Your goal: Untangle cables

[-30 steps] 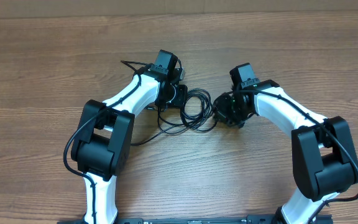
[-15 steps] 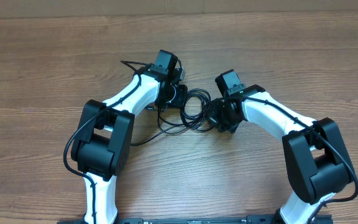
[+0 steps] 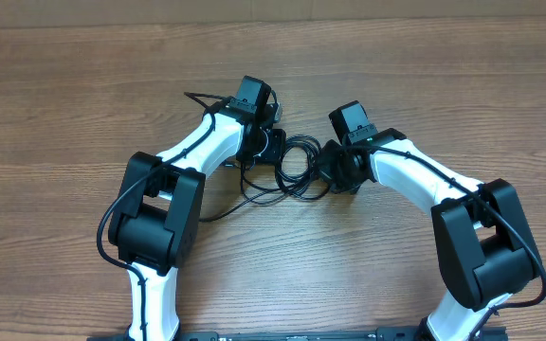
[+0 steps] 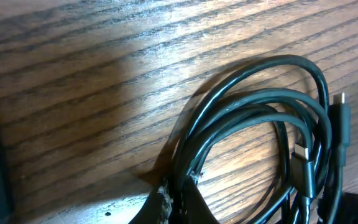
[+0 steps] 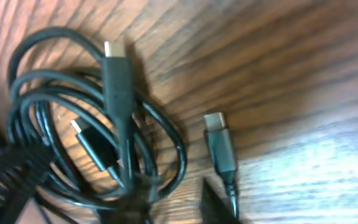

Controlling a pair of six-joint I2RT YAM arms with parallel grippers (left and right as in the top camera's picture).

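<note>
**At the middle of the table, my two grippers meet over a knot of black cables**

Between my two white arms, on the bare wooden table (image 3: 83, 85), lies a small heap of thin black cables (image 3: 297, 163). They are coiled in loose, overlapping loops. My left gripper (image 3: 271, 144) sits against the left edge of the heap, and my right gripper (image 3: 335, 170) sits against its right edge.

From my left wrist, I see several strands arching out to the right in nested curves and drawing together at my fingertips at the near edge of the view. The left jaws are pressed together, and the gathered strands run into them, pinched there. Two small plugs stand upright at the right side of the loops.

From my right wrist, the coil fills the left half of the view. A long plug (image 5: 118, 74) with a pale metal tip lies across the loops, pointing away from me. A second plug (image 5: 219, 140), also silver-tipped, lies by itself on the wood just right of the coil. My right jaws stand partly spread. The ridged pad (image 5: 5, 177) at the near left is my left gripper's; both my right fingertips are at the near middle, with mostly bare wood between them.
</note>
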